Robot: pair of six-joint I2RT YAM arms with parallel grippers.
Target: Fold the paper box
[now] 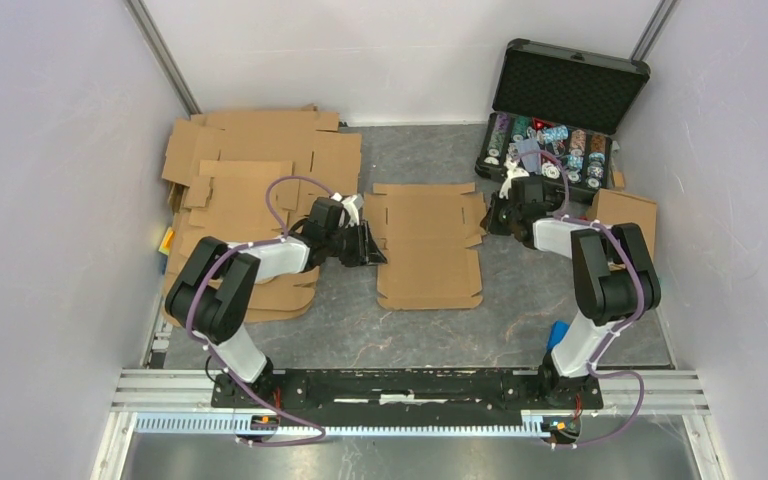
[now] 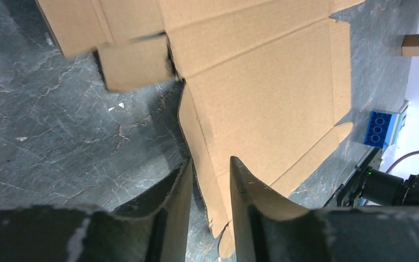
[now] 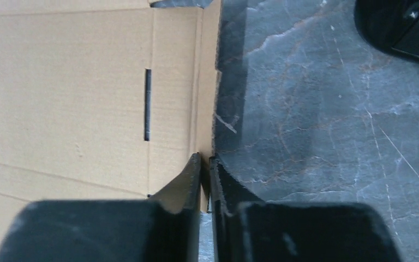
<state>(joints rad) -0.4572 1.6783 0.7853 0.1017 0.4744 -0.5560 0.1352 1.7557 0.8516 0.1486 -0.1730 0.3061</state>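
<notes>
- Now the right gripper (image 3: 205,172) pinches the right flap (image 3: 210,65) of the cardboard blank (image 1: 428,245); lift along its crease.
- Opposite, the left gripper (image 2: 210,183) stands narrowly parted astride the left flap (image 2: 199,147); close before lifting.

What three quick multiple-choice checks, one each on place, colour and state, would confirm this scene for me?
1. The blank lies on the table:
A. far left
B. mid-table, between the left gripper and the right gripper
C. near right corner

2. The block at near right is:
A. red
B. green
C. blue

3. The left gripper is:
A. open, straddling the blank's edge
B. shut, off the blank
C. open, off the blank

Key:
1 B, a gripper sits at each side edge of the blank.
2 C, it shows blue in the top and left wrist views.
3 A, the left wrist view shows its jaws apart with the edge between them.
</notes>
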